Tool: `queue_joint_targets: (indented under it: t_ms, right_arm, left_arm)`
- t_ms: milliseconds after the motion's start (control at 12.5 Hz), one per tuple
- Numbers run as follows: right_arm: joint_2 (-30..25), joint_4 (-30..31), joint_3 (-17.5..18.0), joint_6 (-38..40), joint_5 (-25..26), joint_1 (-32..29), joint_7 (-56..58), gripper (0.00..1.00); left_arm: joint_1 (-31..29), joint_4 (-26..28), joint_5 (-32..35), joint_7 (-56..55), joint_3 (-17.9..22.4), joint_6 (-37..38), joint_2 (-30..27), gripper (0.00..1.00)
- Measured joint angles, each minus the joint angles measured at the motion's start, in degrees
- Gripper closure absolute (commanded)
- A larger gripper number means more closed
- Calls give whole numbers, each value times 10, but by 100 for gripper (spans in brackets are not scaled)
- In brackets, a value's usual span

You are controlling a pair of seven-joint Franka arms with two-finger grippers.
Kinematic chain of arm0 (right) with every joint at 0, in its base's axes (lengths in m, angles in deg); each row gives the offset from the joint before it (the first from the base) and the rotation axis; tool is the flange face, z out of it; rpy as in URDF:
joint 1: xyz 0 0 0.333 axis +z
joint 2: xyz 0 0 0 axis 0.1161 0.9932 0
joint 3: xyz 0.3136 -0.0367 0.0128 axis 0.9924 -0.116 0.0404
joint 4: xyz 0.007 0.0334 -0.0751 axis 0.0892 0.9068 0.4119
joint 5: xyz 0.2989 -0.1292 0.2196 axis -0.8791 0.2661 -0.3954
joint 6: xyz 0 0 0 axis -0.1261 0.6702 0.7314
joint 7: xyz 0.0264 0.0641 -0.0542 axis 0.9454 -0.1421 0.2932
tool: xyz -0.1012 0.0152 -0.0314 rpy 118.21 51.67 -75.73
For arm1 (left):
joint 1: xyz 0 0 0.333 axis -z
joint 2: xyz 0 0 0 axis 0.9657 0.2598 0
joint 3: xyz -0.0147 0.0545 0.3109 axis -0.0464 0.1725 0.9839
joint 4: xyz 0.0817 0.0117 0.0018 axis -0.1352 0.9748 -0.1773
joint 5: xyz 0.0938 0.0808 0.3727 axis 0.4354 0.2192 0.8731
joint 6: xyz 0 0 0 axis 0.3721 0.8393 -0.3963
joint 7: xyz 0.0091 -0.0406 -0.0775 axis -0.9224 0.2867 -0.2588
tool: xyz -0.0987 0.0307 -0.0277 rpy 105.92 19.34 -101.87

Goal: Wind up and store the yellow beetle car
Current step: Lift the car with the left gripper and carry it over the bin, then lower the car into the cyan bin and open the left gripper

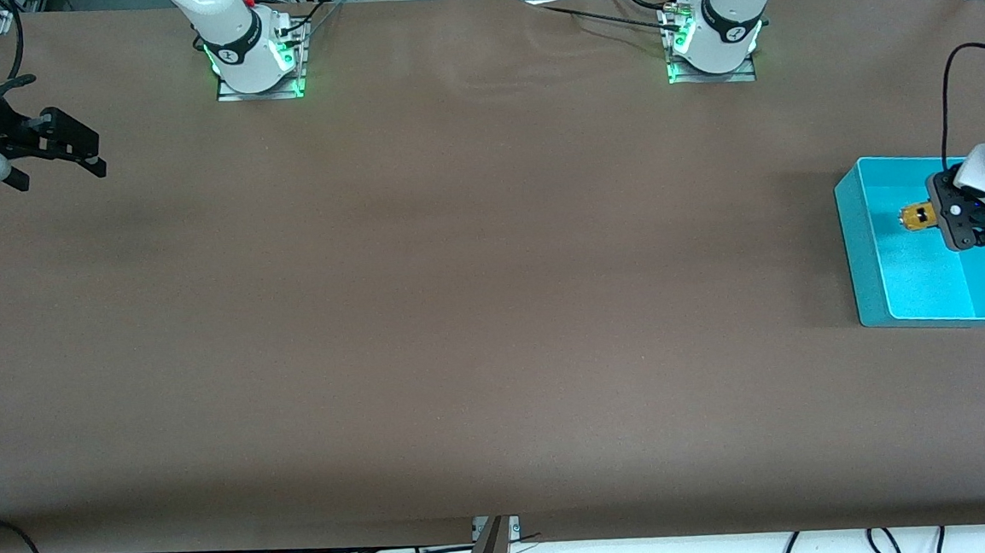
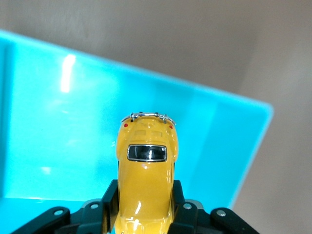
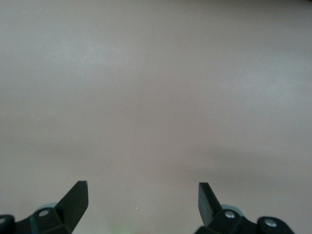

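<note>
Hanging over the teal bin [image 1: 861, 228] at the table's 3 o'clock end, the left gripper [image 1: 925, 216] pinches the yellow beetle car [image 1: 915, 216] — I'd lower before releasing — while the right gripper [image 1: 79, 152] waits wide open around 9 o'clock.

The front camera looks down from high up, facing both arms across the table [image 1: 460, 313]. The left wrist camera sits very close to the car [image 2: 146, 180] and bin [image 2: 58, 146], which the front view also shows. The right wrist camera looks down at bare table.
</note>
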Motion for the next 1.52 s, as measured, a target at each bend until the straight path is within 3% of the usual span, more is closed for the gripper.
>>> queue_joint_targets:
  t_ms: [401,641,801,882,962,1362,1523]
  right_arm:
    - [0,0,0,0,0,0,0,0]
    - [4,0,-2,0,0,0,0,0]
    - [5,0,-2,0,0,0,0,0]
    - [5,0,-2,0,0,0,0,0]
    - [5,0,-2,1,0,0,0,0]
    - [5,0,-2,7,0,0,0,0]
    - [5,0,-2,7,0,0,0,0]
  left_arm:
    - [-36,-3,1,44,0,-75,63,92]
    - [-41,-2,1,56,-1,-99,83,81]
    - [-44,1,1,65,-1,-119,98,64]
    - [-45,1,1,67,-1,-123,104,41]
    - [-45,1,1,69,-1,-125,107,0]
    - [-45,-3,1,76,-5,-119,103,0]
    - [-45,-19,1,75,-17,-83,82,0]
